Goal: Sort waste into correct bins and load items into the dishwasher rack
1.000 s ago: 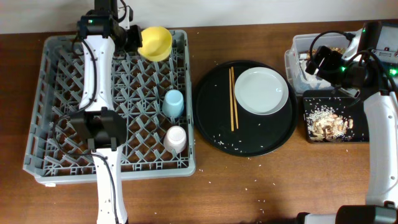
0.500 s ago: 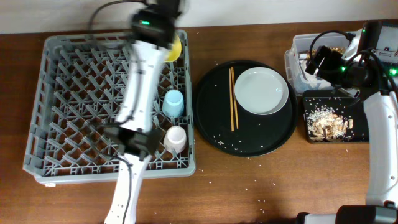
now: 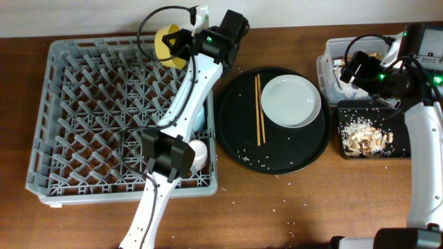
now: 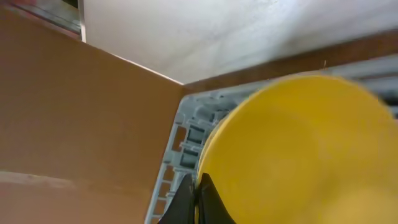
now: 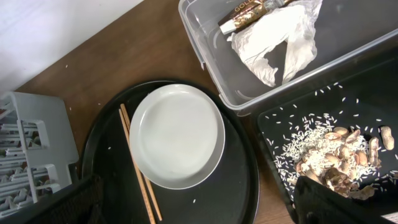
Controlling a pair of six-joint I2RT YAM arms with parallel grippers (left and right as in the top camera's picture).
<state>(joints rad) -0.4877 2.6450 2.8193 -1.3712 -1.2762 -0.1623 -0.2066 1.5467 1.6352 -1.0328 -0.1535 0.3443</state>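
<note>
My left gripper (image 3: 178, 45) is shut on the rim of the small yellow bowl (image 3: 165, 44), held on edge over the back edge of the grey dishwasher rack (image 3: 76, 117). In the left wrist view the yellow bowl (image 4: 298, 149) fills much of the right half of the frame, with the jaws (image 4: 198, 200) pinching its rim. The white cup (image 3: 199, 153) stands in the rack; the light blue cup (image 3: 202, 117) is mostly hidden by my left arm. The white plate (image 3: 291, 102) and chopsticks (image 3: 259, 107) lie on the round black tray. My right gripper (image 3: 354, 69) is open and empty above the bins.
The clear tub (image 5: 205, 56) holds a crumpled napkin (image 5: 273, 37) and a brownish wrapper (image 5: 249, 12). The flat black tray (image 5: 280, 124) holds food scraps (image 5: 339, 155) and rice grains. The round black tray (image 3: 235, 138) has scattered crumbs. A few crumbs lie on the table in front.
My left arm has swung from the left side of the rack to its right side, still holding the yellow bowl near the rack's back edge. The right arm has not moved.
</note>
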